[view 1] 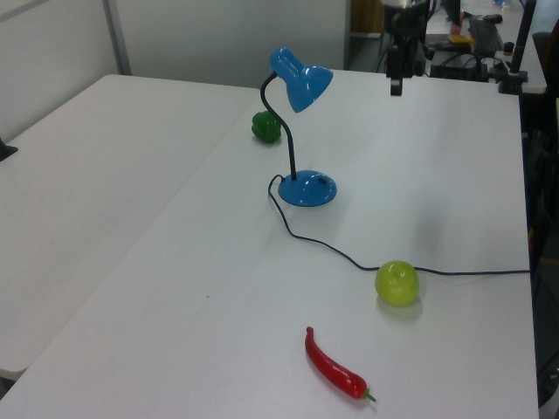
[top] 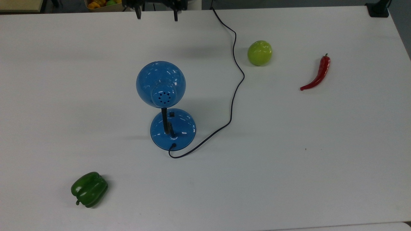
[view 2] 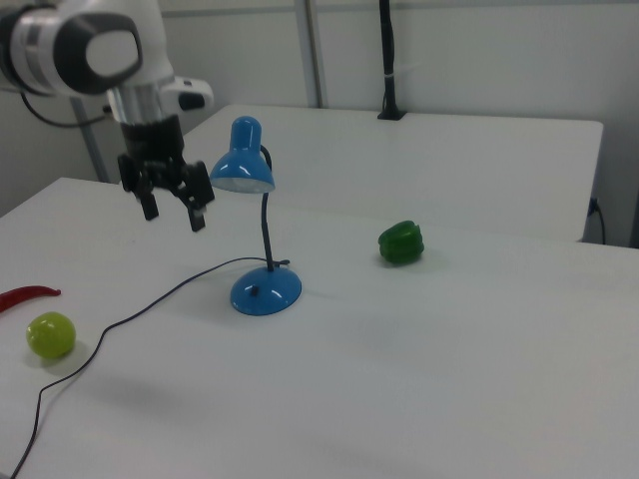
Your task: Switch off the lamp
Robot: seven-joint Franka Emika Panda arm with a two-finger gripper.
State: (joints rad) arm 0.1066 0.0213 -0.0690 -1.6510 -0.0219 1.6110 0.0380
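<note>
- Table (top: 321,160): a white surface carrying every object listed below.
- Robot arm (view 2: 90,45): white, entering from the right view's upper left and ending above the table.
- Lamp (top: 161,84): blue, standing upright near the table's middle; its dome shade with vent holes sits above the round base (top: 181,128), joined by a black gooseneck. No glow can be made out under the shade in the right view, though the angle is poor for judging this.
- Gripper (view 2: 172,208): raised off the table, its two black fingers spread apart and grasping nothing; it hangs to the right view's left of the lamp shade, apart from it. In the top view its fingertips lie at the far edge of the table.
- Cord (top: 236,83): thin, black, running from the base in a curve toward the far edge of the table.
- Green bell pepper (top: 89,189): at the top view's lower left, well apart from the lamp.
- Lime-green round fruit (top: 259,53): just beside the cord, on the top view's right.
- Red chilli (top: 317,74): farther to the top view's right.
- Switch (top: 171,114): small, black, on the base.
</note>
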